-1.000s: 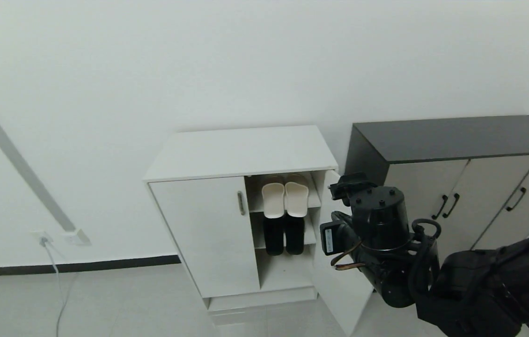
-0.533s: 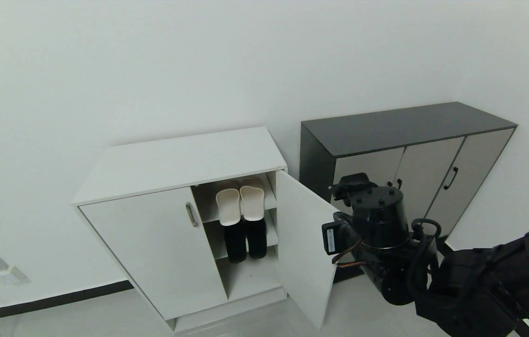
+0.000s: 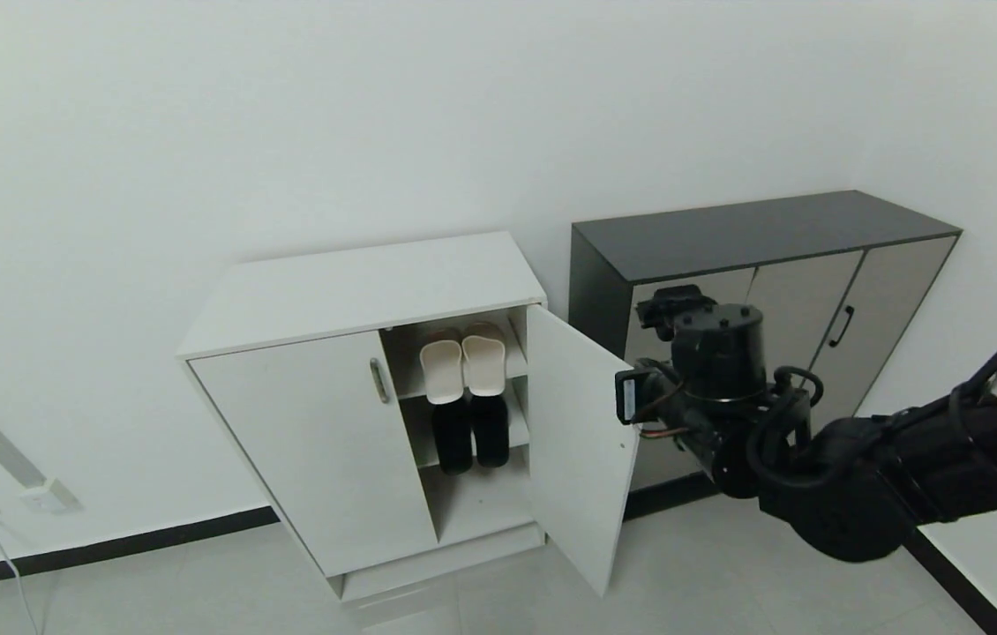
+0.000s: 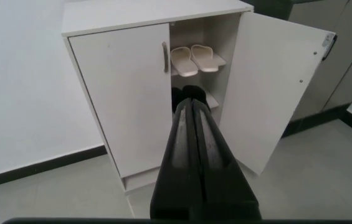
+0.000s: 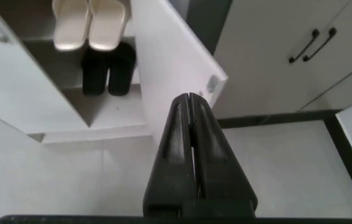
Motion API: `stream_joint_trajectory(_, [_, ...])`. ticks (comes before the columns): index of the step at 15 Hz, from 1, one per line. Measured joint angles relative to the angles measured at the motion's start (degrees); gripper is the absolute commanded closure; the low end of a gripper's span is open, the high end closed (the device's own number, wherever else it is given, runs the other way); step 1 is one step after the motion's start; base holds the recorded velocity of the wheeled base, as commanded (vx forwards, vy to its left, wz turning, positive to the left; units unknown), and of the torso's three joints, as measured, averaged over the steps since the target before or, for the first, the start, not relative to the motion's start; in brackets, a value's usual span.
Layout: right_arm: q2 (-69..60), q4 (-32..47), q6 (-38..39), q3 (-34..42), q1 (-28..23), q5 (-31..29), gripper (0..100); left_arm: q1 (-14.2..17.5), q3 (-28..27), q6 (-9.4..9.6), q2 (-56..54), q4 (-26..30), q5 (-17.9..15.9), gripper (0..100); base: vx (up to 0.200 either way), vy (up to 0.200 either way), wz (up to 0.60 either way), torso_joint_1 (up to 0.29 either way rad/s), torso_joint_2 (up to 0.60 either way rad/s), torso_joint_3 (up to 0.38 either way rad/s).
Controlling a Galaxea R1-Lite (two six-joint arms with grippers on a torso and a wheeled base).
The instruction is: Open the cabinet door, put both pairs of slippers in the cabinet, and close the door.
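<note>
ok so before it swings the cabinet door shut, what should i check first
1. Both pairs inside the cabinet: ok. The white slippers sit above the black slippers.
2. Slippers behind the door line: cannot tell. Their ends come close to the front of the shelves.
3. Door shut: not ok. The right door stands wide open.
4. Right gripper free: ok. It is shut and holds nothing.
5. Right gripper touching the door's outer face: cannot tell. It is at the door's free edge.
6. Left gripper out of the door's swing: ok. It is shut, empty and points at the opening.
</note>
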Motion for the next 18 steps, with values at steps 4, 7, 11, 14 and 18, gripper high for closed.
stream_joint_trajectory(4, [4.3, 12.8, 2.8, -14.5, -6.1, 4.5, 100, 0.0, 0.0, -0.06, 0.0, 0.0, 0.0, 100, 0.0, 0.0, 0.0, 0.0, 0.0, 0.0])
stream_joint_trajectory(7, [9.6, 18.9, 4.8, -25.1, -9.4, 7.1, 100, 0.0, 0.0, -0.11, 0.0, 0.0, 0.0, 100, 0.0, 0.0, 0.0, 0.0, 0.0, 0.0])
stream_joint_trajectory(11, [16.1, 19.9, 5.0, -31.5, -11.5, 7.5, 100, 0.0, 0.0, -0.11, 0.0, 0.0, 0.0, 100, 0.0, 0.0, 0.0, 0.0, 0.0, 0.0])
stream_joint_trajectory(14, [19.3, 19.8, 5.0, -32.7, -12.2, 7.5, 100, 0.0, 0.0, -0.09, 0.0, 0.0, 0.0, 100, 0.0, 0.0, 0.0, 0.0, 0.0, 0.0])
stream_joint_trajectory(18, [21.2, 19.6, 5.0, -32.8, -12.3, 7.5, 100, 0.0, 0.0, -0.11, 0.0, 0.0, 0.0, 100, 0.0, 0.0, 0.0, 0.0, 0.0, 0.0])
